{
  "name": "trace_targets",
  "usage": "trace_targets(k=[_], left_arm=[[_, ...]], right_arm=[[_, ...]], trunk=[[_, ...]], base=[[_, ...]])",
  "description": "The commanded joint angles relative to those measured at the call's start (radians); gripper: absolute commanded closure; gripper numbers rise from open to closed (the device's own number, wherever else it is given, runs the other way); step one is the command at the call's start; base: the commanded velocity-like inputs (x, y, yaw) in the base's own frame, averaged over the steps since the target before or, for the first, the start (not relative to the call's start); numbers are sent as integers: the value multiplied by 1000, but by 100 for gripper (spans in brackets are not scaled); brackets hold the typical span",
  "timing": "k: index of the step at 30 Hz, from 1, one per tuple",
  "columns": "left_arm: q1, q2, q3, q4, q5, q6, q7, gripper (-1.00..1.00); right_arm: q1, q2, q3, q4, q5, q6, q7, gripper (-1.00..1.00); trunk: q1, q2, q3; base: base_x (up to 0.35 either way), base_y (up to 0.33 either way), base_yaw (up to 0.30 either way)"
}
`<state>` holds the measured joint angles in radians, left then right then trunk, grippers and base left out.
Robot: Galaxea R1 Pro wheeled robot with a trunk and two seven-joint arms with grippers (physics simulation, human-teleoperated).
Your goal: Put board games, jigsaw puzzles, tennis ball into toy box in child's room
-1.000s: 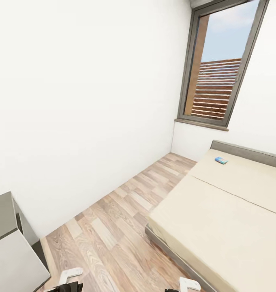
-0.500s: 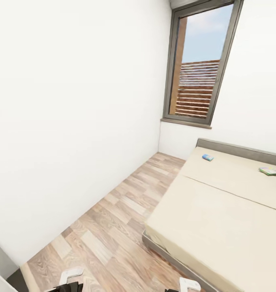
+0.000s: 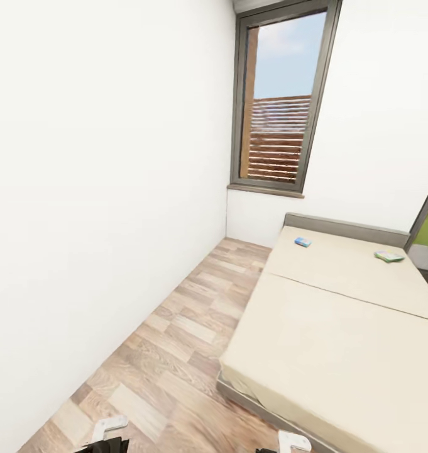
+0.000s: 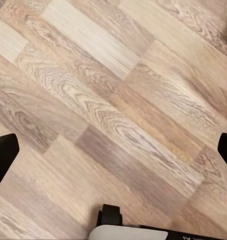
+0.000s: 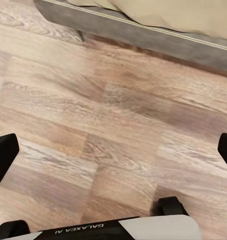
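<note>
While both end effectors hang spread open over the floor (image 4: 113, 100), two board games (image 3: 303, 242) lie on the bed (image 3: 327, 340).

white walls (image 3: 100, 189), wood-plank floor (image 3: 176, 352) (daylit), tall dark-framed window (image 3: 279, 107).

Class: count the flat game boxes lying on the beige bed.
2: a small blue flat box near the grey headboard, and a green-white flat box further right. None looks hidden.
</note>
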<state>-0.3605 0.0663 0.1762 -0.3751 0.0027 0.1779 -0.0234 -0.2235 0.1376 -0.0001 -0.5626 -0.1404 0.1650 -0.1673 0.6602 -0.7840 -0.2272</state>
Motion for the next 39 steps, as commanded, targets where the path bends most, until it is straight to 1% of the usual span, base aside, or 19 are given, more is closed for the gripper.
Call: trace_targets(k=[1,21,29,39], left_arm=[[0,0,5,-2,0,6,-3,-100],[0,0,5,-3,0,6,-3,-100],[0,0,5,-2,0,6,-2,-100],[0,0,5,-2,0,6,-3,-100]], right_arm=[[0,0,0,-2,-8,4,-5,-100],[0,0,0,0,-8,4,-5,-100],[0,0,0,0,-8,4,-5,-100],[0,0,0,0,-8,4,-5,-100]], trunk=[[1,-1,-1],[1,-1,12],[1,-1,18],[1,-1,26]], base=[[259,239,-279],[254,233,-278],[196,120,-275],[126,82,-272]])
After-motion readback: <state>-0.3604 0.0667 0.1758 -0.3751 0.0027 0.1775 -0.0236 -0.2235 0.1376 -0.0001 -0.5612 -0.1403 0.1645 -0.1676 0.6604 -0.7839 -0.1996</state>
